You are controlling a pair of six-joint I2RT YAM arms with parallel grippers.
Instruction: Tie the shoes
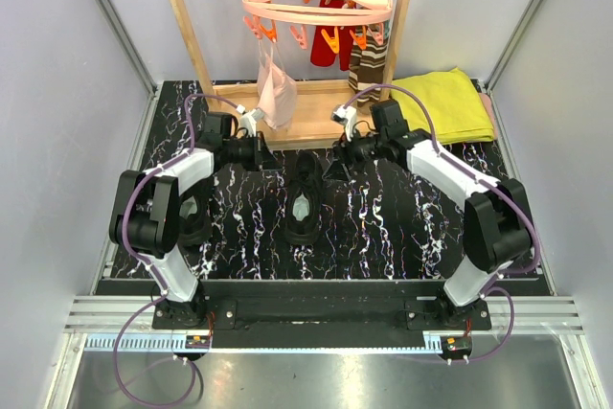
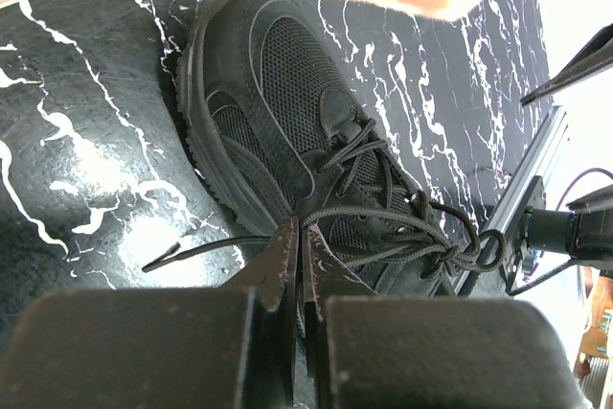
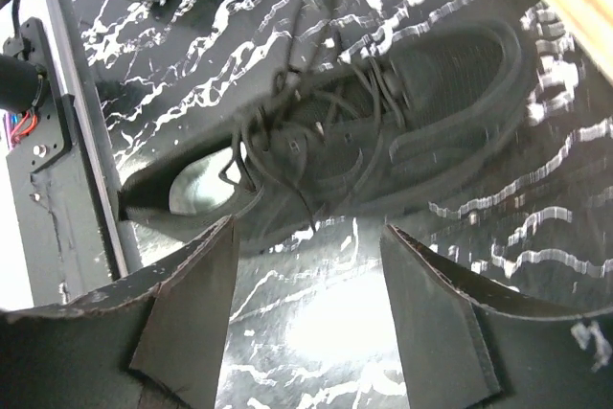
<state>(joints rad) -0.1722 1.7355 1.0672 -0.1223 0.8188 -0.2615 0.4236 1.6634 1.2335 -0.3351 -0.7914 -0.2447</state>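
One black shoe [image 1: 305,200] lies in the middle of the marbled table with its toe pointing away from the arms; the other shoe [image 1: 196,222] is half hidden under the left arm. My left gripper [image 1: 271,157] sits by the middle shoe's toe. In the left wrist view it [image 2: 300,229] is shut on a thin black lace [image 2: 206,248] that runs from the shoe [image 2: 287,112], and a knot [image 2: 462,252] shows among the lacing. My right gripper [image 1: 337,171] hovers on the shoe's other side. It [image 3: 306,232] stands open and empty above the shoe [image 3: 402,131].
A wooden rack base [image 1: 306,120] borders the far side, with a pink peg hanger [image 1: 316,2] above holding a pale cloth [image 1: 276,93] and striped socks [image 1: 366,64]. A yellow towel [image 1: 442,102] lies at the back right. Grey walls enclose both sides.
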